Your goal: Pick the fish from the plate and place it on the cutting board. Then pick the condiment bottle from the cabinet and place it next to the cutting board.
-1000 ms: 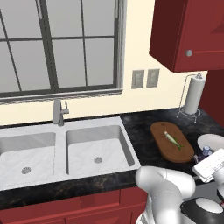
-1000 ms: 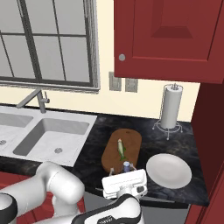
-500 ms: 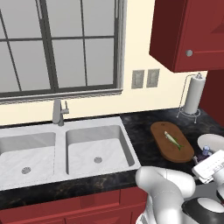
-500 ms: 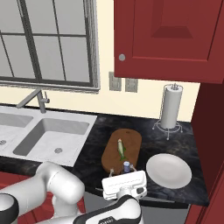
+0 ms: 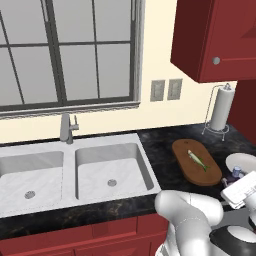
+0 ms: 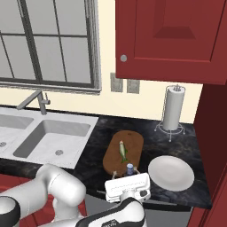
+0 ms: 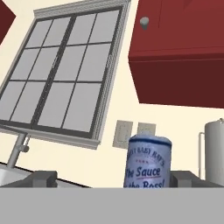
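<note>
The fish (image 6: 123, 151) (image 5: 198, 159) lies lengthwise on the brown cutting board (image 6: 133, 144) (image 5: 192, 170). The white plate (image 6: 170, 173) (image 5: 242, 161) sits bare beside the board's near end. The condiment bottle (image 6: 129, 167) (image 5: 236, 172) (image 7: 148, 162), blue-capped with a pale label, stands upright on the dark counter between board and plate. My gripper (image 6: 127, 174) (image 5: 238, 178) (image 7: 113, 180) is level with it and open. Its fingers (image 7: 41, 178) stand wide on either side of the bottle, apart from it. The dark red cabinet (image 6: 213, 146) rises at the right edge.
A paper towel roll (image 6: 172, 108) (image 5: 221, 107) stands on its wire holder at the back of the counter. A red wall cupboard (image 6: 173, 40) hangs overhead. The double sink (image 5: 70, 172) with faucet (image 5: 67, 127) lies to the left, under the window.
</note>
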{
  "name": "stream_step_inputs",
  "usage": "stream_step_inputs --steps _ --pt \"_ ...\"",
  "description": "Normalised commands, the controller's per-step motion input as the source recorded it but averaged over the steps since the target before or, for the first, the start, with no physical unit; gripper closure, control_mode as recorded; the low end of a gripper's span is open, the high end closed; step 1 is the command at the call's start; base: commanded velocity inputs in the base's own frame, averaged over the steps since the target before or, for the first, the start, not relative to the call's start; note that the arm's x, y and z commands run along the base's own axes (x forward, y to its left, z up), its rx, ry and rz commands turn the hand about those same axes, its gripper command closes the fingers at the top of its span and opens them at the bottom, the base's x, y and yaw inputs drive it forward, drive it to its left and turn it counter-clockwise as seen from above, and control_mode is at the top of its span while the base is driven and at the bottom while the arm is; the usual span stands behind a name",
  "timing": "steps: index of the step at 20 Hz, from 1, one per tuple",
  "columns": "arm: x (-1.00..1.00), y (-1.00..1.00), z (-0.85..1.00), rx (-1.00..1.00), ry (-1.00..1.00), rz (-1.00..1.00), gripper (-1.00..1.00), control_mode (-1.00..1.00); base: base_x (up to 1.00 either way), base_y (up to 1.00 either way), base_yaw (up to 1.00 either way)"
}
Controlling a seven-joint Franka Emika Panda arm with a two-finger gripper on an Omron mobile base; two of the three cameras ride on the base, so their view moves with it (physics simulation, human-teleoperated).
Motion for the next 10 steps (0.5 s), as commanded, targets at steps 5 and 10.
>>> stream_step_inputs --steps 5,10 --pt "0.0 -0.12 0.0 0.0 0.0 0.0 -1.0 -1.0 0.0 0.0 0.0" --pt "0.0 0.0 0.0 0.0 -0.01 0.0 -1.0 -1.0 0.0 0.0 0.0"
